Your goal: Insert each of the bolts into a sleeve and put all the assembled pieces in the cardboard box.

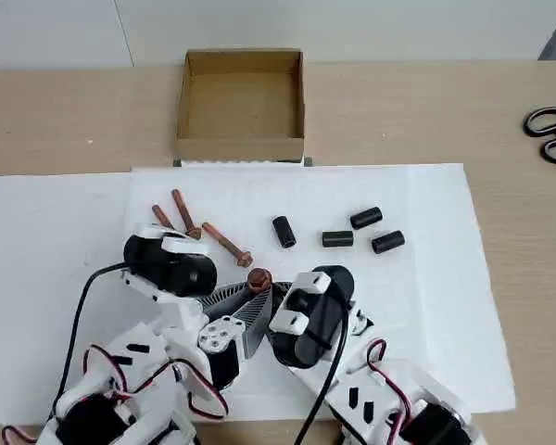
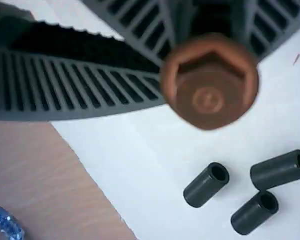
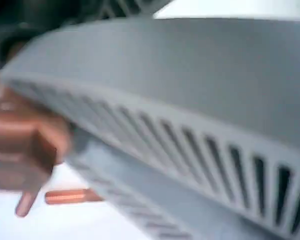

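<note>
A copper bolt (image 1: 259, 278) stands head up between the two arms near the front of the white paper. My left gripper (image 1: 247, 287) is shut on its shank, and the left wrist view shows the hexagonal bolt head (image 2: 210, 82) at the jaw tips. My right gripper (image 1: 271, 302) is close against the bolt from the other side. The right wrist view has the bolt head (image 3: 20, 145) at its edge. Three loose bolts (image 1: 227, 243) lie on the paper behind the left arm. Several black sleeves (image 1: 337, 238) lie to the right. The cardboard box (image 1: 241, 139) is open at the back.
A white paper sheet (image 1: 426, 306) covers the table's middle. Black scissors (image 1: 551, 134) lie on the bare wood at the far right. One sleeve (image 1: 284, 232) lies apart from the others, just behind the grippers. Three sleeves (image 2: 206, 185) show beyond the held bolt.
</note>
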{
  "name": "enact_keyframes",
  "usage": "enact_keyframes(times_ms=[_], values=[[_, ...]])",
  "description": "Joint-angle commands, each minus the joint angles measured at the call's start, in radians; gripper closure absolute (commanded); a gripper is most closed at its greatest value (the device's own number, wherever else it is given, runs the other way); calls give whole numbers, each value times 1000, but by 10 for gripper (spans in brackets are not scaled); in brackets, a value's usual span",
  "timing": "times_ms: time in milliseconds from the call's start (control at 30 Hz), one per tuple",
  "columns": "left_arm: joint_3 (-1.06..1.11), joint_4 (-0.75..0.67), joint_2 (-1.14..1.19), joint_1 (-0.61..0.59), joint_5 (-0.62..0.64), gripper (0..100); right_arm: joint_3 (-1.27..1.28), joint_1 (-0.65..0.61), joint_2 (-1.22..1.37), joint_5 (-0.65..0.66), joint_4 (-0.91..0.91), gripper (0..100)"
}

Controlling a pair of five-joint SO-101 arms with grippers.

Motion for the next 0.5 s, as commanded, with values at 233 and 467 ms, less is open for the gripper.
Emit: enact_keyframes(times_ms=[233, 467], values=[[-1, 17, 2, 5, -15, 768, -32, 4, -4, 9, -41, 996], [-8, 14, 2, -48, -21, 768, -31, 13, -4, 9, -38, 996]])
